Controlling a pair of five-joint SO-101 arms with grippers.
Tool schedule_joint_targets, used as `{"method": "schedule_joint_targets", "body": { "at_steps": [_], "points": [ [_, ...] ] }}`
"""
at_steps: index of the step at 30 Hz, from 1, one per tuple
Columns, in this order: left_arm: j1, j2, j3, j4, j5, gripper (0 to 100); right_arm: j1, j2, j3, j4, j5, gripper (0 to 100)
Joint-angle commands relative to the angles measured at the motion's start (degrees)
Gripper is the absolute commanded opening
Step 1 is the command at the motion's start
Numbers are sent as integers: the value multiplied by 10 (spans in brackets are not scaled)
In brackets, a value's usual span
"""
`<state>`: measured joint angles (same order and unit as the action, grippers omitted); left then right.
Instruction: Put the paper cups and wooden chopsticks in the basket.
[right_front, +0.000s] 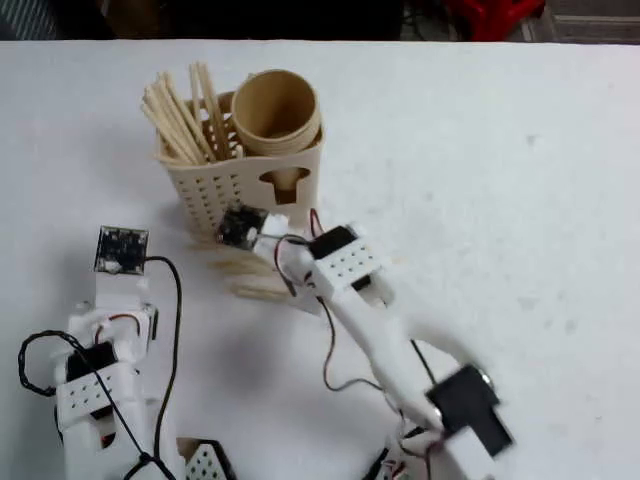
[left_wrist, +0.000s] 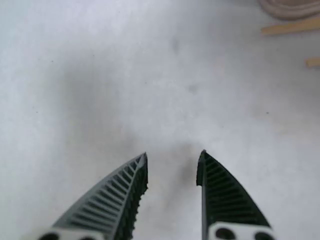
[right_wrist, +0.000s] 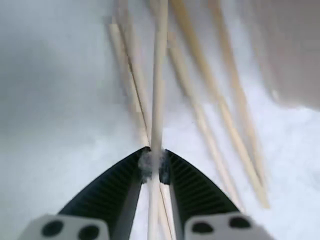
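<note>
My right gripper (right_wrist: 155, 159) is pinched shut on one wooden chopstick (right_wrist: 159, 85), among the loose chopsticks (right_wrist: 215, 125) lying just near of the basket (right_front: 240, 185). I'd lift straight up first so the stick clears its neighbours (they lie crossed), then stand it in the left compartment beside the standing bundle (right_front: 185, 115). The paper cups (right_front: 277, 110) sit in the right compartment. The basket's near wall could catch the tip. My left gripper (left_wrist: 173, 154) hangs open over bare table (left_wrist: 100, 75), near-left.
</note>
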<state>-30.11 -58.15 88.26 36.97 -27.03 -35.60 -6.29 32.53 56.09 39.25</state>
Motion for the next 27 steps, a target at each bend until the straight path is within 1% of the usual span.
{"method": "schedule_joint_targets", "body": {
  "at_steps": [1,5,9,12,15,19,23,25,27],
  "points": [
    [-4,-11,-4,-10,5,173,-4,-98,-8,25,-34,17],
    [-4,-11,-4,-10,5,173,-22,-190,-13,36,-80,17],
    [-4,-11,-4,-10,5,173,-74,-303,-22,26,-122,17],
    [-4,-11,-4,-10,5,173,-113,-364,-70,1,-150,17],
    [-4,-11,-4,-10,5,173,-126,-371,-147,-36,-171,17],
    [-4,-11,-4,-10,5,173,-127,-314,-247,-86,-200,16],
    [-4,-11,-4,-10,5,173,-126,-196,-337,-168,-225,17],
    [-4,-11,-4,-10,5,173,-126,-125,-376,-234,-218,17],
    [-4,-11,-4,-10,5,173,-126,-63,-418,-284,-194,17]
  ]
}}
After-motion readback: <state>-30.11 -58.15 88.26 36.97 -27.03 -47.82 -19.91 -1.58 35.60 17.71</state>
